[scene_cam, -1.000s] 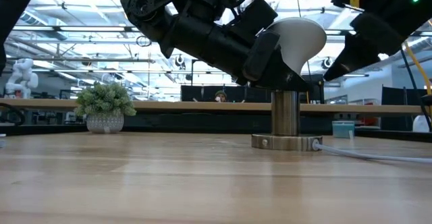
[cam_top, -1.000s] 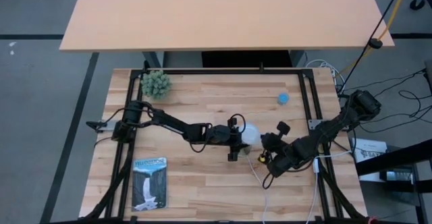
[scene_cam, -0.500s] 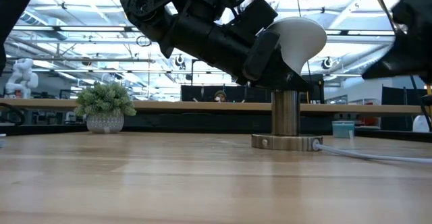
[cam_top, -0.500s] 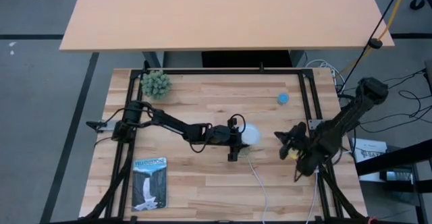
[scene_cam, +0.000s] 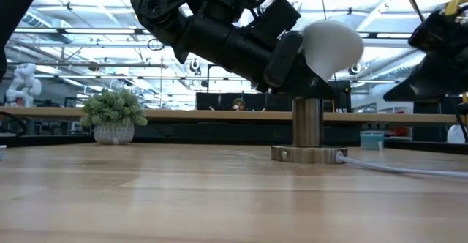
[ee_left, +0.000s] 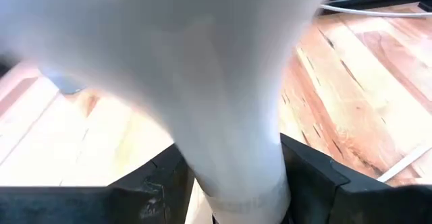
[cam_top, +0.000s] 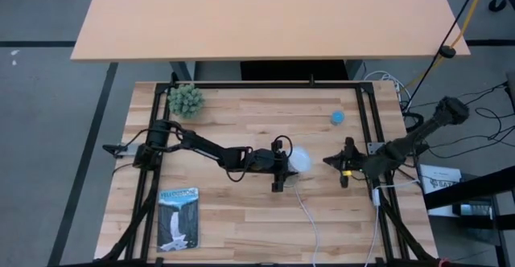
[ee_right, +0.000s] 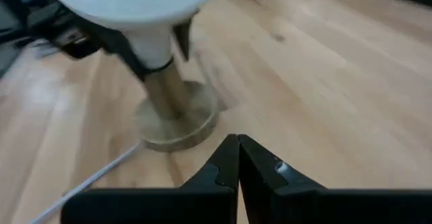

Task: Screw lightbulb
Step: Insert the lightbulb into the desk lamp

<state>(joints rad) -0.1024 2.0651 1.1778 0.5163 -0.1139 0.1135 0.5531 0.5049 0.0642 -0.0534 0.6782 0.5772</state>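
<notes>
The white lightbulb (cam_top: 299, 160) stands tilted over the round metal socket (scene_cam: 308, 122), with its narrow base at the top of the socket post (ee_right: 162, 82). The socket's disc (scene_cam: 309, 154) rests on the table, and a white cord (cam_top: 310, 219) leads from it. My left gripper (cam_top: 283, 164) is shut on the bulb from the table's left. My right gripper (cam_top: 342, 164) is shut and empty. It hovers to the right of the bulb and its fingertips (ee_right: 237, 146) point toward the socket. My left gripper pinches the bulb's tapering neck (ee_left: 236, 170) between its two fingers (ee_left: 162, 183), just above the screw base. The fingers come nearly level from the table's left, slanting a little downward. The bulb is tilted, dome up and toward the right, with its base on the socket post.
A small potted plant (cam_top: 186, 100) stands at the far left. A small blue object (cam_top: 337, 117) lies at the far right. A booklet (cam_top: 178, 217) lies at the near left. The cord runs to the near edge. Bare wood lies between these.
My right gripper has drawn back from beside the bulb and socket toward the table's right edge and turned about. It now points at the socket from farther off. The bulb has tipped a little in my left gripper's hold over the socket.
</notes>
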